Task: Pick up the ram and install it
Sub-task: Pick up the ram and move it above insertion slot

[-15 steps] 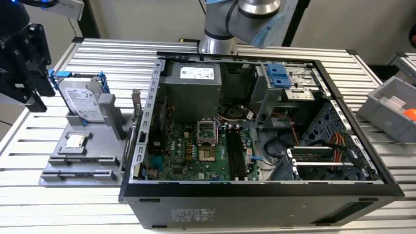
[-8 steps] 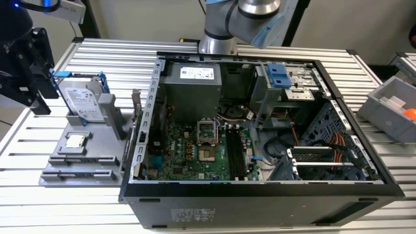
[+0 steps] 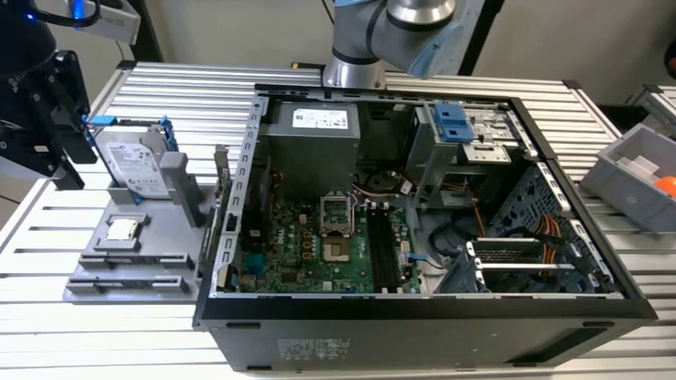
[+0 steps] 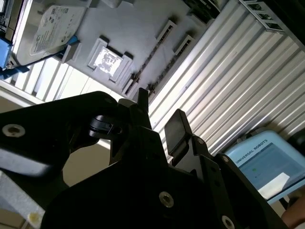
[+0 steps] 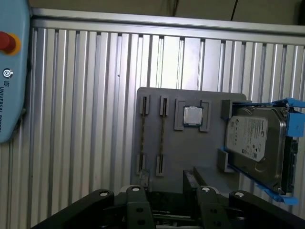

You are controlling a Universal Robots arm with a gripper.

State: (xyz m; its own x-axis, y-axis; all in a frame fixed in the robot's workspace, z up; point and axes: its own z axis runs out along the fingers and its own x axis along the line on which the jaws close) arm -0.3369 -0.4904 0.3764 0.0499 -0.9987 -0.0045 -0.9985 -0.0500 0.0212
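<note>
Gripper (image 5: 167, 183) hovering over fixture tray (image 5: 181, 157), jaws apart, holding nothing. Ram (image 5: 144, 138) sitting edge-up in tray slots just ahead of gripper, prob two sticks, hard to tell; edge-up suiting pinch grab.

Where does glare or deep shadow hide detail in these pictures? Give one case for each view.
Exterior view: the table slats wash out to white beside the grey tray. Second wrist view: glare blows out the processor chip, and the tool is a dark silhouette. First wrist view: glare whitens the slats beyond the tray, and the tool lies in shadow.
</note>
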